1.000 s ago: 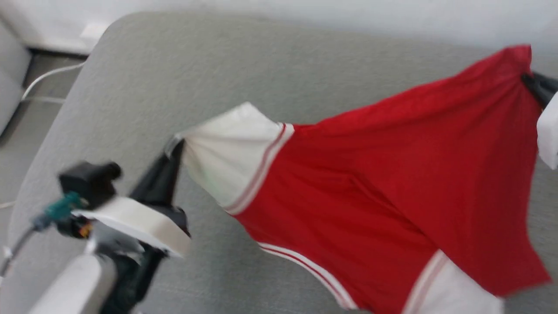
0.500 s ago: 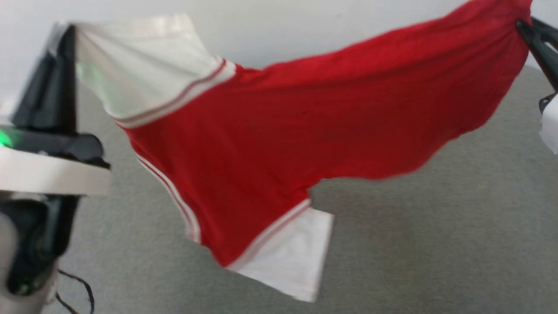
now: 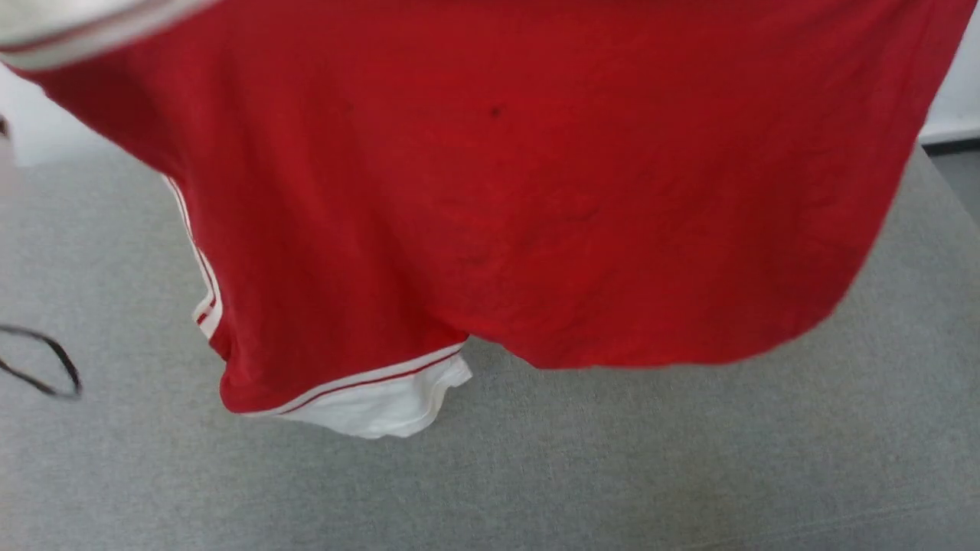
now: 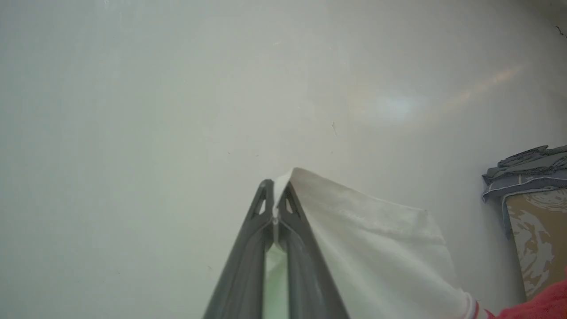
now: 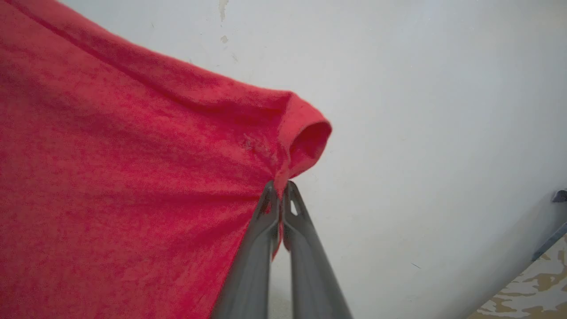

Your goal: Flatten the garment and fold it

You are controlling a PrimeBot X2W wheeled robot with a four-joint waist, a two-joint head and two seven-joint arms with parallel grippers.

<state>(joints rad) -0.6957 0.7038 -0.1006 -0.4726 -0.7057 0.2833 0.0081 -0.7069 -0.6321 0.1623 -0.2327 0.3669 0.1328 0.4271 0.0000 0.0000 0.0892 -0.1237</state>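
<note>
Grey fabric-covered surface (image 3: 651,474), flat, finely woven, garment (image 3: 536,191) hanging just above it, white sleeve (image 3: 375,405) lowest, contact unclear

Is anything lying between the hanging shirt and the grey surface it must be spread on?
Nothing visible does. No object lies on the surface below the shirt; a thin black cable loop shows off to the left, beside the shirt.

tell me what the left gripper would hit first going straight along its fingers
Probably the pale wall: the left gripper, shut on the jersey's white sleeve, points at it, distance unclear.
</note>
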